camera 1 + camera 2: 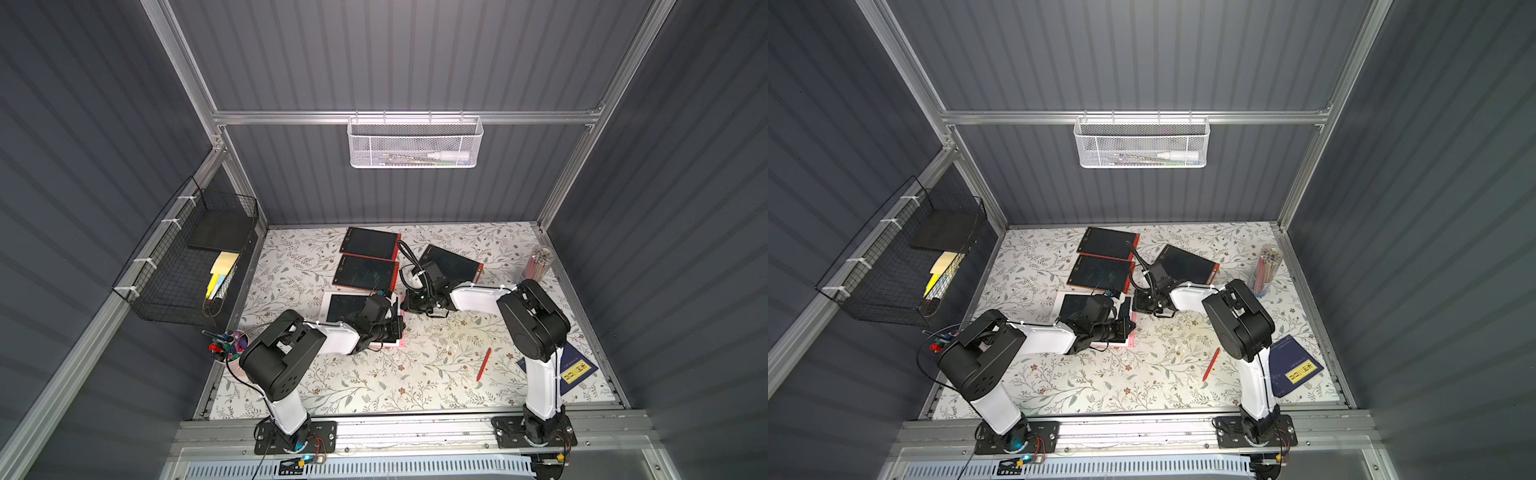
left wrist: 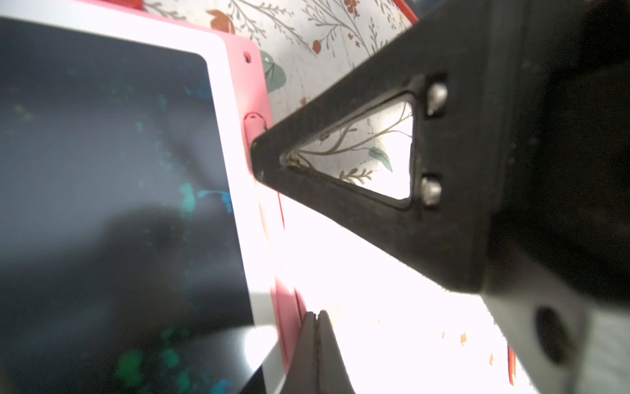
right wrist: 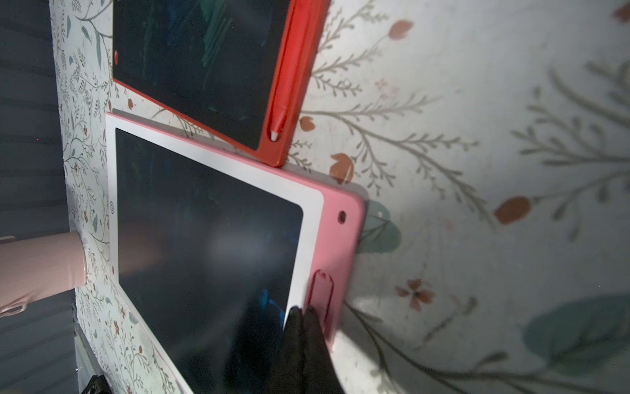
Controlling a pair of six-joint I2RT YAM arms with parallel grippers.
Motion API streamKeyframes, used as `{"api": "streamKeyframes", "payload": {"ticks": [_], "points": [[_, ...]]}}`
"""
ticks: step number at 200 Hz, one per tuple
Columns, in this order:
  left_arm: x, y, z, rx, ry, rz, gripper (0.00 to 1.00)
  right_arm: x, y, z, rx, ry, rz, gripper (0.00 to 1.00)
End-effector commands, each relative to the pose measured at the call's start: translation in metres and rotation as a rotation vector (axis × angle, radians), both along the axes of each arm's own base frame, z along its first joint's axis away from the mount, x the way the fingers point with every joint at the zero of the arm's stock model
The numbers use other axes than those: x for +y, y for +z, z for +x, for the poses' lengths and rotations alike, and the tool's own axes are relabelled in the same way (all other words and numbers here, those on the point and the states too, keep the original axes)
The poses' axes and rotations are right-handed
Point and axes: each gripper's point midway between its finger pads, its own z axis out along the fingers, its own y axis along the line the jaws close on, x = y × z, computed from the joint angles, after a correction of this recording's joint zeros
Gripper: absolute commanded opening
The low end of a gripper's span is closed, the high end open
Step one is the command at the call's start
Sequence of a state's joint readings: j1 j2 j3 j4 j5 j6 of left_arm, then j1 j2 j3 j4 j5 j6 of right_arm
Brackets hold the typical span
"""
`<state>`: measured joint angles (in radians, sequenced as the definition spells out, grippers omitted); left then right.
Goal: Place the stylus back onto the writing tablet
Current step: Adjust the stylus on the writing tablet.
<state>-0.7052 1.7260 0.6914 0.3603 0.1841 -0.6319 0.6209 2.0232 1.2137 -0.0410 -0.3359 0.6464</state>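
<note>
A white-and-pink writing tablet (image 3: 218, 235) lies mid-table, partly under my left wrist in both top views (image 1: 344, 306) (image 1: 1072, 306). A pink stylus (image 3: 321, 297) lies in the groove along its pink edge. My right gripper (image 3: 302, 309) is shut, its tips resting on the bezel beside that stylus. In the left wrist view its black finger (image 2: 262, 153) touches the stylus end (image 2: 254, 124). My left gripper (image 2: 317, 313) is shut and holds nothing, its tips at the tablet's pink edge further along. A loose red stylus (image 1: 483, 365) lies on the table to the right.
Three red tablets (image 1: 370, 243) (image 1: 365, 272) (image 1: 455, 262) lie behind; one holds its red stylus (image 3: 283, 102). A pen cup (image 1: 229, 347) stands at the left, a pencil tub (image 1: 539, 262) at the right and a blue booklet (image 1: 577, 368) by the right arm. Wire baskets (image 1: 195, 257) (image 1: 413, 143) hang on the walls.
</note>
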Motion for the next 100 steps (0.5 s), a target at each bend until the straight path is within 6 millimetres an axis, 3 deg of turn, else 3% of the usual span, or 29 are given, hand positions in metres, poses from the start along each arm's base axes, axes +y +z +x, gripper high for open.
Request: {"api": "streamKeyframes", "payload": {"ticks": [1,100], "points": [[0.021,-0.022,-0.011,0.065,0.021,0.093,0.0,-0.022,-0.034,-0.015,0.059,-0.019,-0.117,0.0],[0.027,-0.033,-0.021,0.104,0.007,0.049,0.0,-0.032,-0.038,-0.019,0.064,-0.05,-0.141,0.0]]}}
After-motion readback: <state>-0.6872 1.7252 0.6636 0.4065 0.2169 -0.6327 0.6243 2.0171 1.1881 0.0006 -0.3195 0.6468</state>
